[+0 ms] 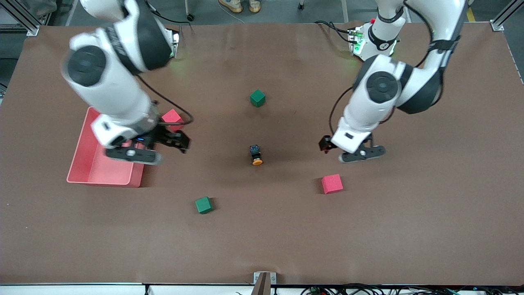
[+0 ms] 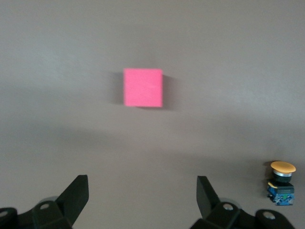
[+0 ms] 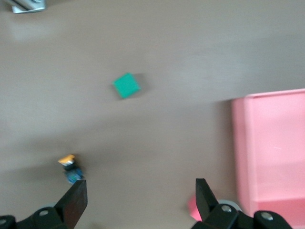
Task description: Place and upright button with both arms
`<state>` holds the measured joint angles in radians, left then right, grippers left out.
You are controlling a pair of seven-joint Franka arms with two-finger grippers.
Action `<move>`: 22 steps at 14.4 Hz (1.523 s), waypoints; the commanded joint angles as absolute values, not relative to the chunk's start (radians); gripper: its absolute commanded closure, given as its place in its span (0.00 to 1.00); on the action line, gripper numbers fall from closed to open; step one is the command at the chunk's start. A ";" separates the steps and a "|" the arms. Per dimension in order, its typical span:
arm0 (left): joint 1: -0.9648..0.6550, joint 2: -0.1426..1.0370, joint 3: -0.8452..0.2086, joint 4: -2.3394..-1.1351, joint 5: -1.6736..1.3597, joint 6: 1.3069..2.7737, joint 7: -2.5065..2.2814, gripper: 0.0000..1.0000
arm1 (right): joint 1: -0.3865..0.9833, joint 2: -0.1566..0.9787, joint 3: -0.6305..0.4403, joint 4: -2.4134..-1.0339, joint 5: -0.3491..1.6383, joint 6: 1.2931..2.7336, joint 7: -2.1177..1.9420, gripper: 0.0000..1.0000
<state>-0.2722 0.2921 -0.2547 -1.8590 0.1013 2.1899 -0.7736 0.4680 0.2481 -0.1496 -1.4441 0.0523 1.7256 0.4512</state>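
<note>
Front view showed both tools, left [image 1: 351,152] and right [image 1: 157,148], spread empty flanking the toppled button [image 1: 256,155], which might roll if nudged off-centre.

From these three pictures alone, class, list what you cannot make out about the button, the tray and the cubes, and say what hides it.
- Button: front view, too small to tell whether it lies tipped or stands.
- Pink tray: front view, the right arm covers part of it; right wrist view, cut off by the edge.
- Red cube beside the tray: front view, partly hidden by the right gripper.
- Left gripper: front view, fingers too small; the left wrist view shows them open.
</note>
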 commanded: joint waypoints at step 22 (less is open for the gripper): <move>-0.796 0.928 -0.011 -1.239 0.120 2.296 -1.141 0.01 | 0.071 -0.023 -0.126 -1.577 -0.002 1.574 -0.060 0.00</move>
